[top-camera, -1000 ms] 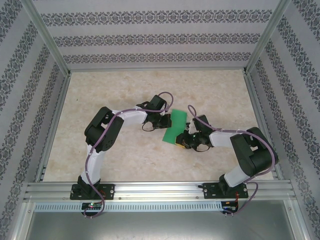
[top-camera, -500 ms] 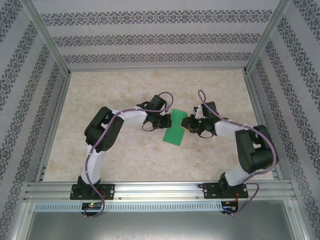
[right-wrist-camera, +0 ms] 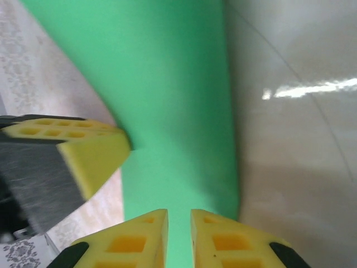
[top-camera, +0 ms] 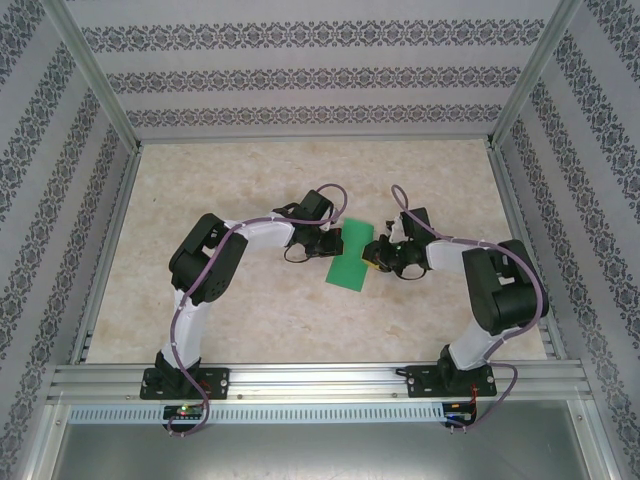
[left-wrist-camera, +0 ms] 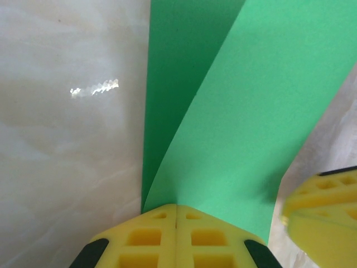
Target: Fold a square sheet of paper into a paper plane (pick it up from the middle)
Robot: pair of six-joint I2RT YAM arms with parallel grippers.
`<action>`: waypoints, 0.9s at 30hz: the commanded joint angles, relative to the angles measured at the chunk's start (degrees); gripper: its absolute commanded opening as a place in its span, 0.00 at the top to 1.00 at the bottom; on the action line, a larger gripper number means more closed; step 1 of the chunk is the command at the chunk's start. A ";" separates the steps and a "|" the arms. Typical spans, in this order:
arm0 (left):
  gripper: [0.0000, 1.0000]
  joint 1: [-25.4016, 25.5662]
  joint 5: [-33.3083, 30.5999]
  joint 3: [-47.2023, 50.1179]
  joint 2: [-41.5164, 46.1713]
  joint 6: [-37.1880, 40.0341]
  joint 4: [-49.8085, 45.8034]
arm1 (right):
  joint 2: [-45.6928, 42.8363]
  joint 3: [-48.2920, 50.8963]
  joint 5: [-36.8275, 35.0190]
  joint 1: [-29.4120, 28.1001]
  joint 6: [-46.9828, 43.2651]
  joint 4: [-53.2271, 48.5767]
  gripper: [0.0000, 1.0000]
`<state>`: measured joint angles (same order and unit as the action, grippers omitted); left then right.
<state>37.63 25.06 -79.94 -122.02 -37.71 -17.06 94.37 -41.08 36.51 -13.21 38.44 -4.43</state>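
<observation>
The square sheet of paper [top-camera: 351, 259] is bright green and lies folded over in a long strip at the middle of the table. In the left wrist view its upper layer [left-wrist-camera: 251, 111] curves up off the darker lower layer. My left gripper [left-wrist-camera: 177, 207] is shut on the paper's left edge, also seen from above [top-camera: 328, 243]. My right gripper [right-wrist-camera: 178, 215] hovers at the paper's right edge [top-camera: 372, 256], jaws a narrow gap apart with green paper [right-wrist-camera: 167, 84] showing through. Each wrist view catches the other gripper's yellow finger at its side.
The marble-patterned table [top-camera: 250, 180] is boxed in by patterned walls on three sides. An aluminium rail [top-camera: 320, 380] carrying the arm bases runs along the near edge. Both arms bend inward toward the centre.
My right gripper has swung from the paper's near end up to its right edge, then edged slightly closer. The left gripper and the paper have stayed put.
</observation>
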 commanded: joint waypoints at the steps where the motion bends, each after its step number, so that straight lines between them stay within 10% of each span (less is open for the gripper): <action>1: 1.00 0.95 -1.57 1.06 -3.02 1.25 -5.22 | -2.84 -4.73 0.22 0.14 -0.97 -1.84 0.81; 27: 1.00 0.96 -1.37 0.75 -3.11 1.84 -5.97 | 7.98 -14.18 -0.13 1.74 -2.05 -2.97 0.80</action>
<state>37.65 25.21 -79.94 -122.06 -37.50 -17.04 101.71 -53.52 35.51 -12.21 37.34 -7.44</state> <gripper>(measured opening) 0.060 0.196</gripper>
